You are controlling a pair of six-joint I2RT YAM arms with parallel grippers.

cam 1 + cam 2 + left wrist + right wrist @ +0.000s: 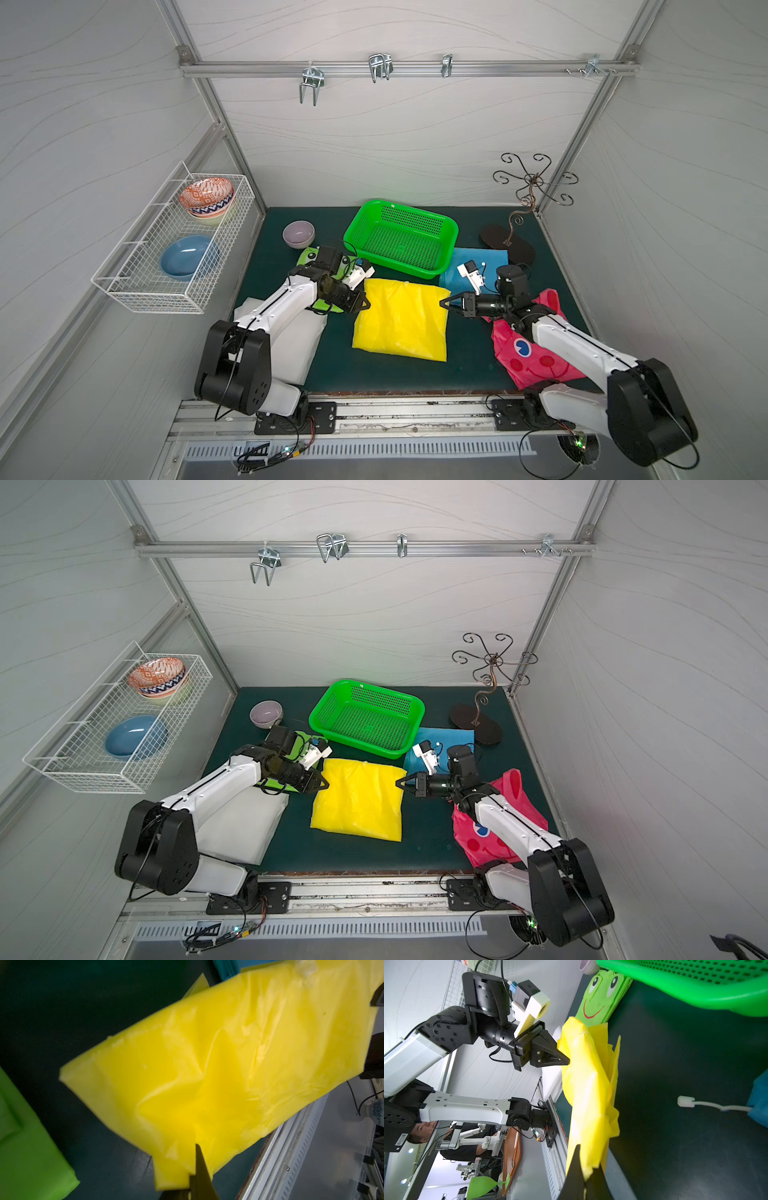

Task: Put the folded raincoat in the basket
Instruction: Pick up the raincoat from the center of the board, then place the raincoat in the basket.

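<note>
Folded raincoat (pixel 401 322) pinched by left hand (pixel 368 302), right hand (pixel 441 303). Slick plastic may slip, unfold short of basket (pixel 453 239).

Green basket (pixel 409 219), bowl (pixel 298 234) on dark mat (pixel 415 374)

**What lies where**

The yellow folded plastic raincoat (pixel 401 322) is held up over mid-counter (pixel 395 376). Its left edge is pinched in the left end effector (pixel 365 302) and its right edge in the right end effector (pixel 444 303). The bright green perforated plastic basket (pixel 454 235) stands just behind it. A pink cloth bag (pixel 540 365) lies to the right, and a white folded sheet (pixel 291 353) to the left.
</note>
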